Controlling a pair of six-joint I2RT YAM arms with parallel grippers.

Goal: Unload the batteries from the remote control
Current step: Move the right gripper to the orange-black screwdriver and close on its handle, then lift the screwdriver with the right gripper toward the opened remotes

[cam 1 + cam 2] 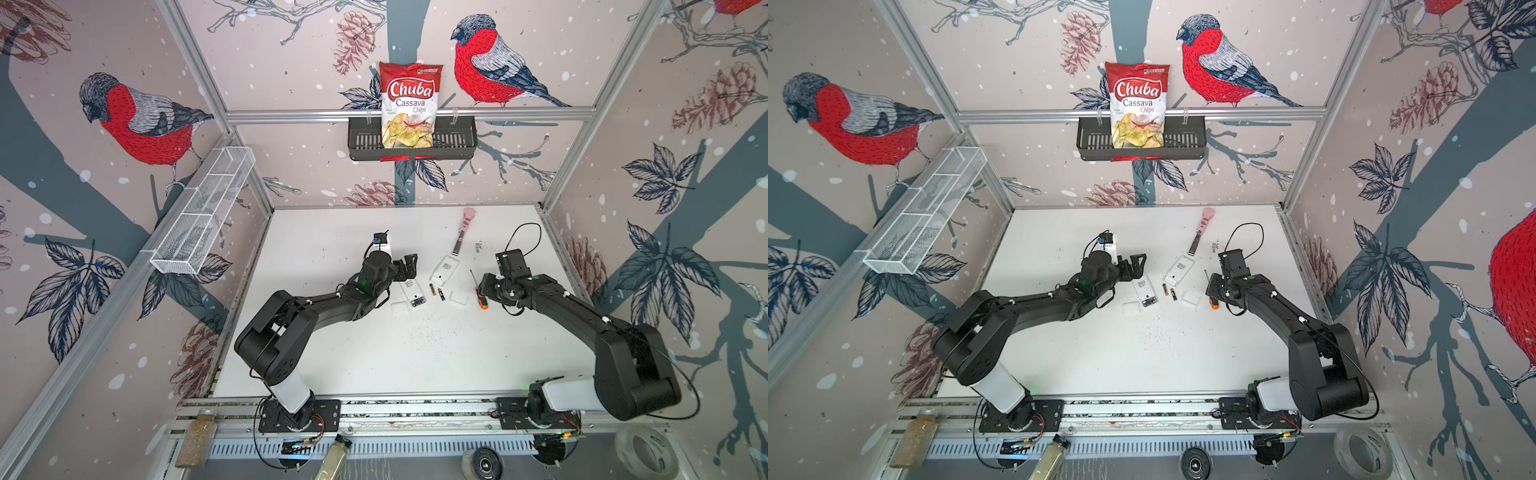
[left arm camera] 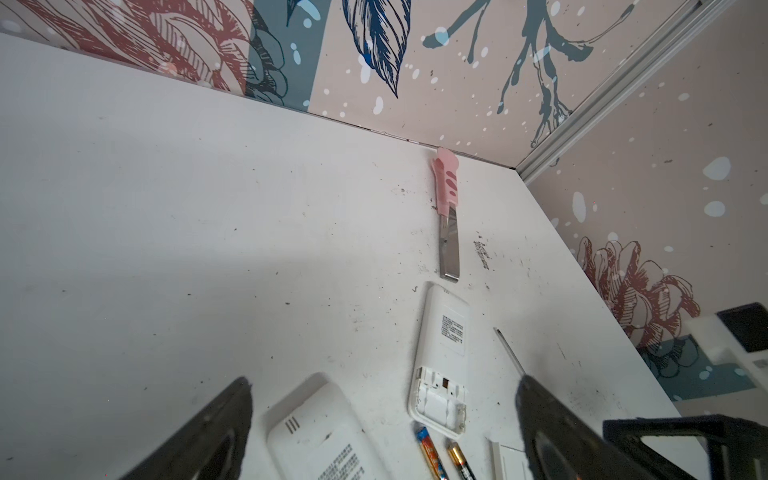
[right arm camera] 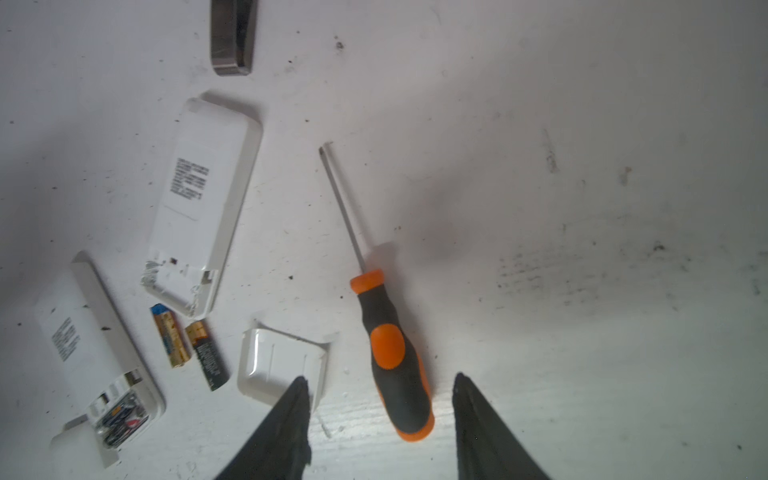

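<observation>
Two loose batteries (image 3: 206,353) lie side by side on the table (image 1: 332,353), just off the open end of the far remote (image 3: 199,199), whose bay we see bare. They sit between it and the near remote (image 3: 83,345). The near one's bay holds something dark; we can't tell what. Both remotes lie face down. One battery cover (image 3: 278,361) rests just beside the loose batteries, on the side toward the orange-handled screwdriver (image 3: 395,361). A second cover (image 1: 400,307) lies by the near remote's open end. Right gripper (image 3: 380,378) sits low over the screwdriver handle, jaws apart and straddling it, a gap on each side, nothing gripped. One finger (image 3: 291,415) overlaps the cover's corner in the wrist view; we can't confirm contact. Left gripper (image 2: 384,379) hangs above the near remote, jaws spread wide, empty. Pink-handled scraper (image 2: 449,232) lies past the far remote, toward the back wall.
</observation>
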